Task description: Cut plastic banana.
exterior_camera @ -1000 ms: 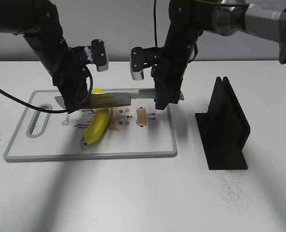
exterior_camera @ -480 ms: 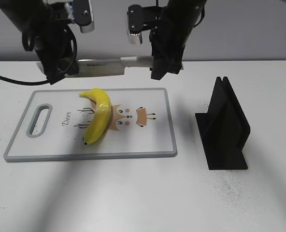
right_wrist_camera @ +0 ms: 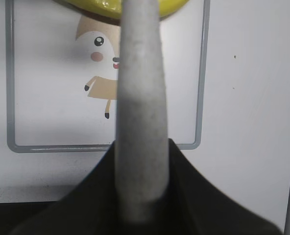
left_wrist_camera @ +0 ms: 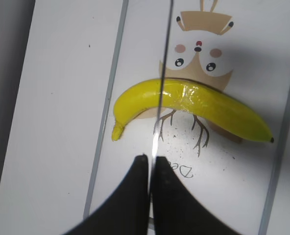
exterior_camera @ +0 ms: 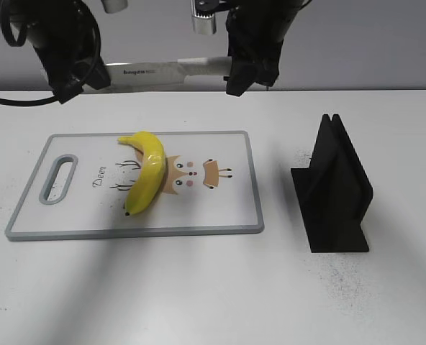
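Observation:
The yellow plastic banana (exterior_camera: 146, 176) lies whole on the white cutting board (exterior_camera: 220, 208). A knife (exterior_camera: 162, 70) hangs level, high above the board's far edge, held at both ends. My left gripper (exterior_camera: 73, 86) is shut on the blade's tip end. My right gripper (exterior_camera: 243, 75) is shut on the grey handle. In the left wrist view the thin blade (left_wrist_camera: 160, 107) runs across the banana (left_wrist_camera: 204, 103) below, with the gripper (left_wrist_camera: 151, 161) pinching it. In the right wrist view the handle (right_wrist_camera: 140, 112) sits in the gripper (right_wrist_camera: 141, 161), with the banana (right_wrist_camera: 106, 6) at the top edge.
A black slotted knife stand (exterior_camera: 335, 194) stands on the table to the right of the board. The board has a handle hole (exterior_camera: 59, 181) at its left end and a printed deer drawing. The board's rim (right_wrist_camera: 204, 73) shows in the right wrist view.
Both arms have lifted the knife together, from resting on the banana to well above the board. The banana has stayed on the board.

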Tool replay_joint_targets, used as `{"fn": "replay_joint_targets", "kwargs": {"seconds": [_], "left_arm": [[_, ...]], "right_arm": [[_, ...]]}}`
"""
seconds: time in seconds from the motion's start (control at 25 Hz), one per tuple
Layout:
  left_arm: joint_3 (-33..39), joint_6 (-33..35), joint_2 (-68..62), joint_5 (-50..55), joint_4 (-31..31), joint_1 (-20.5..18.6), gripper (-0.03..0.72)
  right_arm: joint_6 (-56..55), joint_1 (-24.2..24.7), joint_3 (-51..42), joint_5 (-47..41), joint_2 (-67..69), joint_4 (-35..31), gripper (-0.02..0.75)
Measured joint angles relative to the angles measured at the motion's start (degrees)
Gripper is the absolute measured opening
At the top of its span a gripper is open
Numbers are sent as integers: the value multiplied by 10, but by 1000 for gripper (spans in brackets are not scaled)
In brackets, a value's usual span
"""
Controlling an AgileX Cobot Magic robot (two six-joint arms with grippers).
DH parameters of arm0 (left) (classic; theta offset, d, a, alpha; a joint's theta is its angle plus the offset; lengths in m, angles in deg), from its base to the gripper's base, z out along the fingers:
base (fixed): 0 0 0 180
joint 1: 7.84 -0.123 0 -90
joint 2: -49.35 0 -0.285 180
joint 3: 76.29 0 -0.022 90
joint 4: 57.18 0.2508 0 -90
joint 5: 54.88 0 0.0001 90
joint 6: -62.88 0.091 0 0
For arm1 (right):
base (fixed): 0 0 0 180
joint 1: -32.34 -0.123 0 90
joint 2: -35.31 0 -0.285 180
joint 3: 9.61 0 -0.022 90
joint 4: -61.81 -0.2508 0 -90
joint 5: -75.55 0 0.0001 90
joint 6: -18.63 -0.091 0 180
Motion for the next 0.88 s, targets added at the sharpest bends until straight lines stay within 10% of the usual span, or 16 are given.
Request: {"fn": "replay_joint_targets", "kwargs": {"seconds": [0.2,0.48,0.88], "left_arm": [[0,-5,1,-11,-1,-1,93],[0,-9,1,-11,-15,-1,594],[0,-24,41,-26,-33,-1,650]], "right_arm": [[-5,0,0,0,0,-1,163],[-19,0,0,2,0,-1,162],[-28,0,0,2,0,-1,162]]}}
